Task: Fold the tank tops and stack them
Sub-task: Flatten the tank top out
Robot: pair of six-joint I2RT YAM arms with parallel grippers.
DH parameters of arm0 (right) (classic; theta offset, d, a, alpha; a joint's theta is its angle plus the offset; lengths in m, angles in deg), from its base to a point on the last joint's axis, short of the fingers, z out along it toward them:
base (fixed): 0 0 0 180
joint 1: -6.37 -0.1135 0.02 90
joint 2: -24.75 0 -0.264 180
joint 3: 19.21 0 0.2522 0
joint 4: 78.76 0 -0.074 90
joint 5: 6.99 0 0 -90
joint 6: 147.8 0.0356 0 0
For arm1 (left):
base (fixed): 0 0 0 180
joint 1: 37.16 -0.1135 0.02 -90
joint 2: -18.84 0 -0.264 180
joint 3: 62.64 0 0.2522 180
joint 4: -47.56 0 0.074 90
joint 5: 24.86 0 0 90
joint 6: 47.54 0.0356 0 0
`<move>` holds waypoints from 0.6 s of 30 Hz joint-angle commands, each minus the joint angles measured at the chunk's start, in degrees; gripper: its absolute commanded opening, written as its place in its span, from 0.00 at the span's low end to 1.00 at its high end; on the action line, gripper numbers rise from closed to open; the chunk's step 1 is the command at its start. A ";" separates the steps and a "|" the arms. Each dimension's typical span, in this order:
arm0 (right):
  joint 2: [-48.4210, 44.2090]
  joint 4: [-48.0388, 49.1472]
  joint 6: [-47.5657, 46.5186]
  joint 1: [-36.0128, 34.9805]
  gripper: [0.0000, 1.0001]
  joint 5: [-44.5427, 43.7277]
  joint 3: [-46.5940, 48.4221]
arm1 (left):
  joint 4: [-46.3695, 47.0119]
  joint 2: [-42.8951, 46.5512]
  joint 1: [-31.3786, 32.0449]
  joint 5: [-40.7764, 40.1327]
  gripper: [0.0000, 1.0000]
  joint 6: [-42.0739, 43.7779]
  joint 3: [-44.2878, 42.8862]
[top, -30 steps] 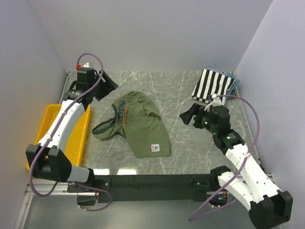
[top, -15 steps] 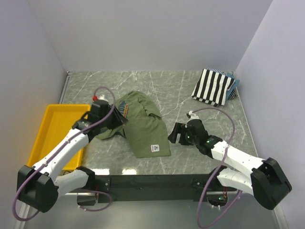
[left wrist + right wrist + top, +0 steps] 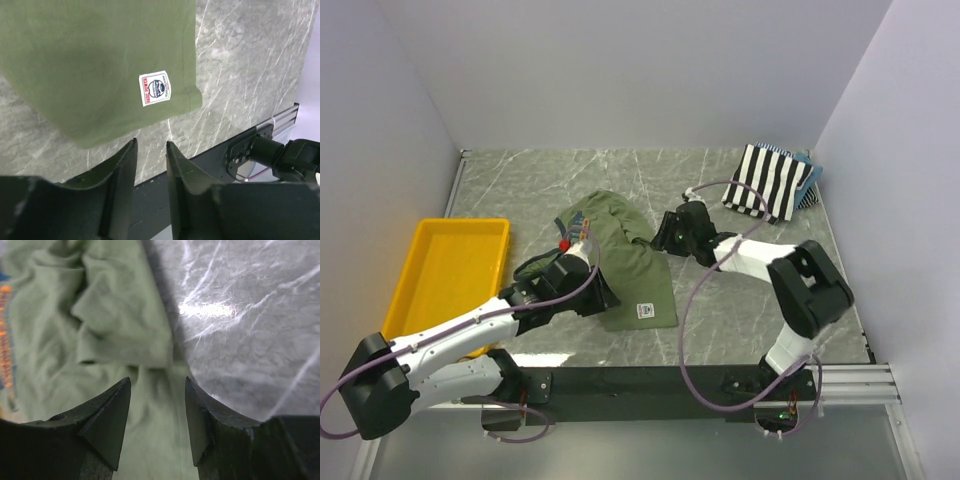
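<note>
A: What sits closest to the arm bases?

B: The left gripper (image 3: 150,147). It hangs just off the near hem of the olive-green tank top (image 3: 630,265), over bare marble table (image 3: 740,300). Its two fingers stand a narrow gap apart with nothing between them, so the pincer is released

A: And the top itself?

B: It lies about mid-table, not folded. The near half is spread fairly flat, and a small white label (image 3: 154,88) is sewn close to its near right corner. The far half is bunched into folds, with the navy-trimmed straps off to its far left

A: Where is the other arm?

B: The right gripper (image 3: 156,385) reaches in from the right and hovers over the olive top's right edge, at the crumpled part. The wrist view shows green cloth under the left finger and marble under the right one. The fingers are spread apart and hold nothing, so this one is released too. Whether the tips touch the cloth, I cannot tell

A: Anything beside the olive top?

B: A yellow tray (image 3: 460,224) lies well to its left, against the table's left edge

A: And the striped one?

B: The striped tank top (image 3: 768,180) lies well apart from the olive top, far to its right in the back corner, as a compact flat bundle
</note>
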 commanded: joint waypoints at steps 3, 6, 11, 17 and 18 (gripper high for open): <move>5.96 1.61 2.12 0.20 0.56 -0.09 5.35 | 6.04 -2.59 1.58 -1.44 0.43 1.16 -0.21; 9.03 1.43 3.00 0.11 0.56 0.00 7.72 | 9.12 -6.46 3.51 0.06 0.49 1.87 -0.30; 10.54 0.91 3.97 0.20 0.47 -1.58 9.40 | 8.78 -13.40 6.24 -0.90 0.43 -0.67 -1.18; 9.57 -2.34 2.91 0.37 0.06 -8.25 9.22 | 2.81 -16.92 3.79 -8.98 0.39 -5.51 -0.30; 8.18 -2.78 2.91 0.81 0.02 -10.09 8.87 | 2.28 -17.19 2.39 -8.82 0.37 -5.60 0.05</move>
